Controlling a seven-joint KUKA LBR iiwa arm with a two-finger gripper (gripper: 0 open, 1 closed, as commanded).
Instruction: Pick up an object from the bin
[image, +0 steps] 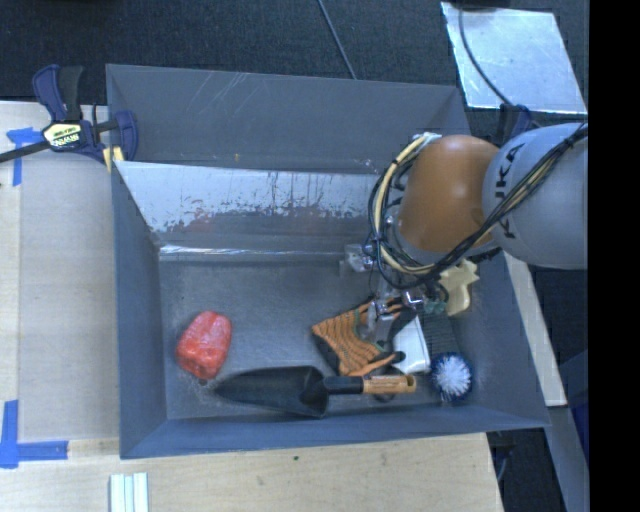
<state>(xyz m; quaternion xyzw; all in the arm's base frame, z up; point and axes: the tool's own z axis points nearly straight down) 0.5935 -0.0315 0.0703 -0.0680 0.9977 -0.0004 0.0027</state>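
Along the near wall of the grey bin (140, 300) lies a black scoop (275, 388), its blade toward the left and its wooden handle (388, 384) pointing right. Just past the handle's end, in the near right corner, lies a round brush head (453, 375) with white and blue bristles.

A little farther in on the left sits a red lumpy thing (205, 343), shaped somewhat like a pepper, close to the scoop's blade and well apart from the rest. Right of the middle, touching the wooden handle, lies an orange and brown striped thing (348, 340), fan-shaped and ribbed, with a dark edge on its left. A white piece (413, 345) lies against its right side, between it and the brush head.

The gripper (385, 308) hangs low over the far right edge of the orange and brown striped thing. Whether it touches that thing cannot be told, nor whether it is released or clenched, because the wrist covers it from above. A pale cream piece (460, 285) shows just right of the wrist.

Farther back, the rounded orange cover (445, 195) sits on the wrist, with yellow and black cables (385, 210) looped round its left side. The grey arm (545, 200) enters from the right. Beyond it rises the bin's far wall, streaked with reddish marks.
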